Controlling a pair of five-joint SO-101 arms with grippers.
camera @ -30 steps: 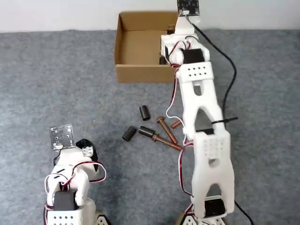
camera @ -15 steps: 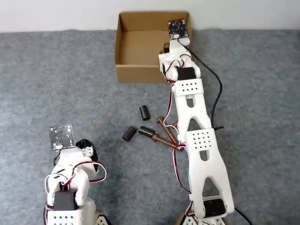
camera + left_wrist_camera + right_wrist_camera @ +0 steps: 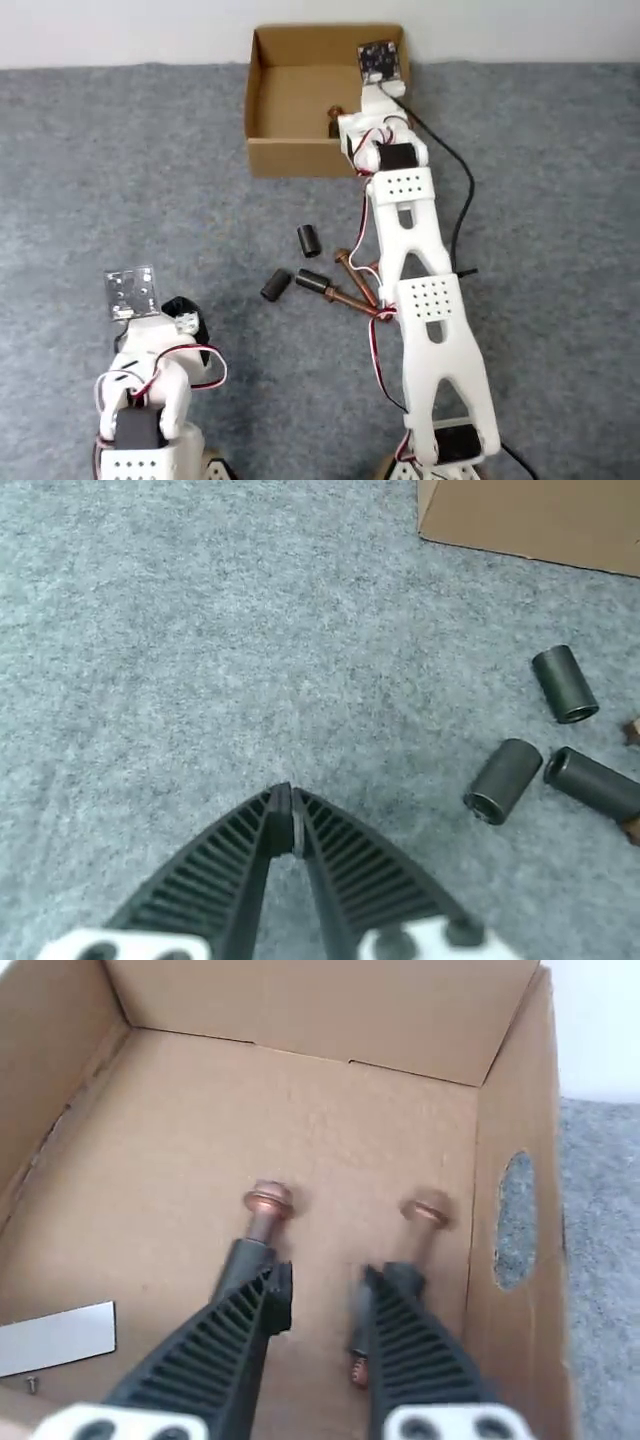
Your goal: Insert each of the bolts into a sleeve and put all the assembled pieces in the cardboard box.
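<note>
Sleeved bolts point(image 3: 262, 1222) point(image 3: 424, 1222) on cardboard box point(image 3: 300, 1000) floor beneath released right gripper point(image 3: 325, 1278); left gripper point(image 3: 290, 808) clenched over carpet point(image 3: 150, 630).

Looked like a robotics lab bench: white 3D-printed left arm point(image 3: 150, 400) and right arm point(image 3: 428, 300) sat side by side on grey carpet point(image 3: 120, 180), plain white wall point(image 3: 120, 30) behind.
</note>
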